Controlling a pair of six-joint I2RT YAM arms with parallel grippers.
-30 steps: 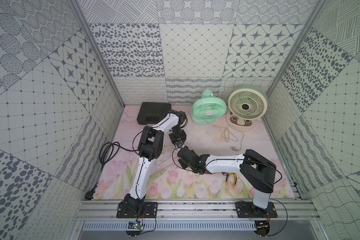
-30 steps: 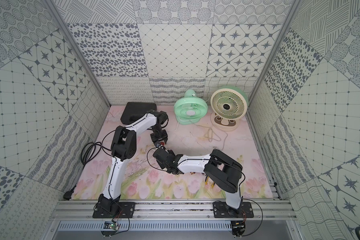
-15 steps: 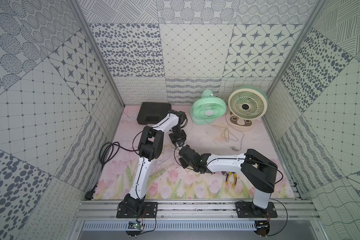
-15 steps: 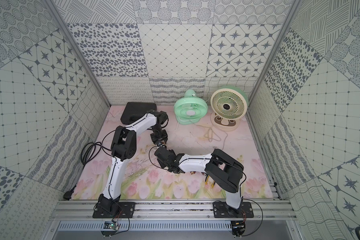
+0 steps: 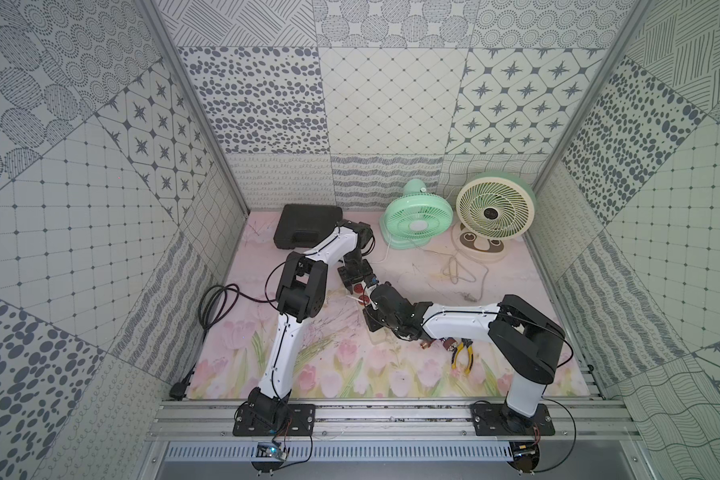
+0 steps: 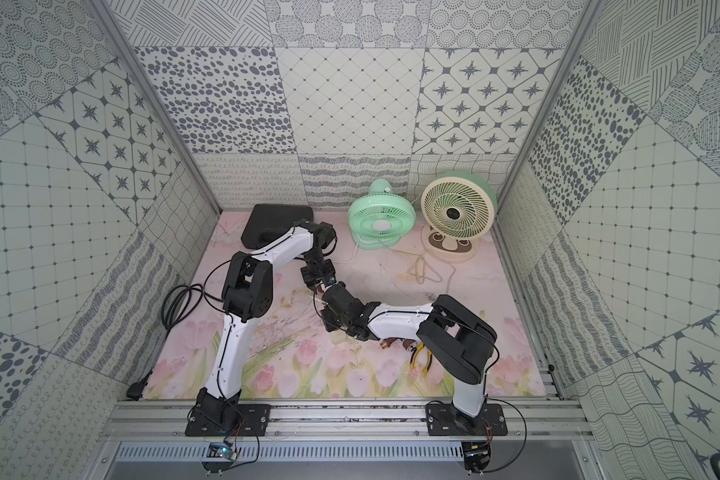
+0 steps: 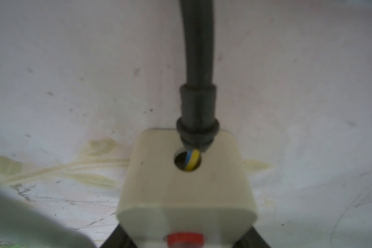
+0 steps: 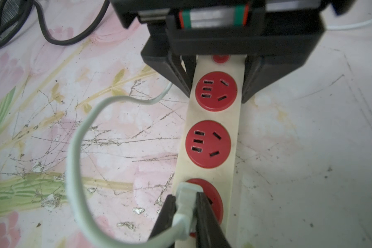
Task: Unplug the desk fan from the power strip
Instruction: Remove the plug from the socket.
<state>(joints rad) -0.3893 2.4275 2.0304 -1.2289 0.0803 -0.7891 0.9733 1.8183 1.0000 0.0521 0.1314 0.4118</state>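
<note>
You have the left claw (image 8: 218, 85) pinching the long cream-beige power strip (image 8: 213, 116) across its red-button end; the strip lies flat, mid-way on the pink floral desk (image 8: 116, 139). The right claw (image 8: 186, 214) is clamped on the flat white plug (image 8: 187, 191) at the third round red socket (image 8: 215, 204). The thin white cord (image 8: 73, 150) loops beside the strip.
</note>
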